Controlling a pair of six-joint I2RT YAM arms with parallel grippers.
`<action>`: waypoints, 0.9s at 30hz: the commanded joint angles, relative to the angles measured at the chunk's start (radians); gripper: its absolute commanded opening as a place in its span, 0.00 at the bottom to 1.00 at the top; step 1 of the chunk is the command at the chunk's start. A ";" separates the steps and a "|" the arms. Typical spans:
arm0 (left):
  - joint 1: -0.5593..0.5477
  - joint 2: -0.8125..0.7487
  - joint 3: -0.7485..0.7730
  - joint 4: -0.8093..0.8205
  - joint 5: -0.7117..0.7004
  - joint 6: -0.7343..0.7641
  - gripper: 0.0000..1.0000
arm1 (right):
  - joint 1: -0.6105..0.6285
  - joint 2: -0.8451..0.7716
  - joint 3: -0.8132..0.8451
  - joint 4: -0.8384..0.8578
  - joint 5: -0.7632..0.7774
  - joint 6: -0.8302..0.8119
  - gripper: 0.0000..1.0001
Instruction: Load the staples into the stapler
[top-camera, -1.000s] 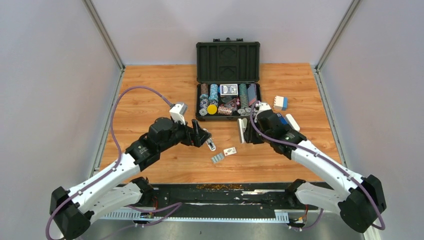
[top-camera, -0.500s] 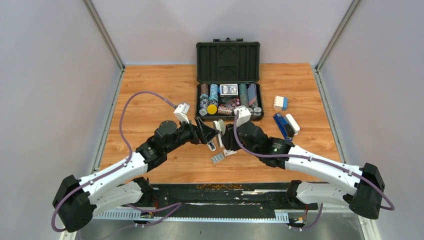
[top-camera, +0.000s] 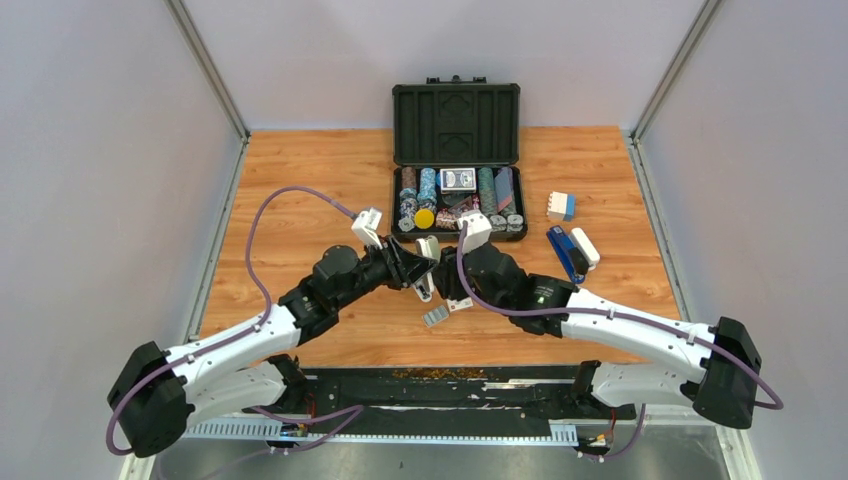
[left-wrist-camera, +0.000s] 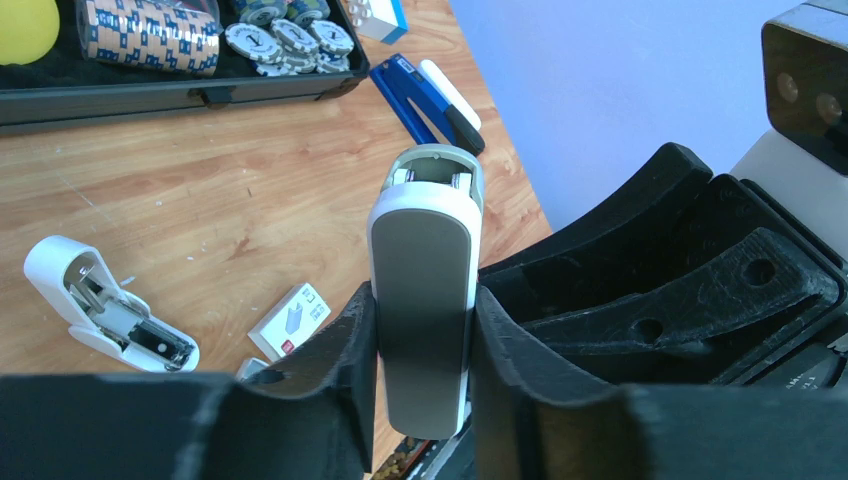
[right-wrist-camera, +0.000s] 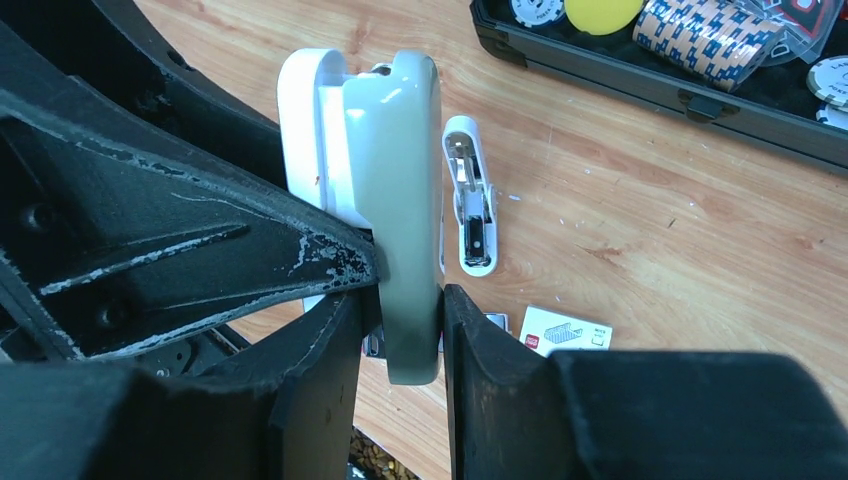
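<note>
Held aloft in front of the poker case (top-camera: 456, 125), the stapler (left-wrist-camera: 425, 250) is being pinched by both the left gripper (left-wrist-camera: 424, 320) and right gripper (right-wrist-camera: 405, 310), which should be passing it from the right to the left; the staples (top-camera: 435, 315), seemingly, are lying on the table (top-camera: 300, 190) just below.

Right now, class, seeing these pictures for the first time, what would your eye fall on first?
Mid-scene, the left hand and right hand both clamp the same grey-olive stapler, held clear of the wooden table. Behind them, at its far edge, sits an open black case packed with poker chips.
</note>
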 joint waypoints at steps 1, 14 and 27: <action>-0.005 -0.037 -0.003 0.040 -0.024 0.031 0.28 | 0.005 -0.040 0.008 0.102 0.020 -0.030 0.31; 0.106 -0.110 0.016 -0.020 0.185 0.216 0.01 | -0.179 -0.145 -0.059 0.113 -0.465 -0.210 0.80; 0.112 -0.094 -0.005 0.308 0.510 0.150 0.02 | -0.348 -0.175 -0.127 0.230 -1.002 -0.291 0.79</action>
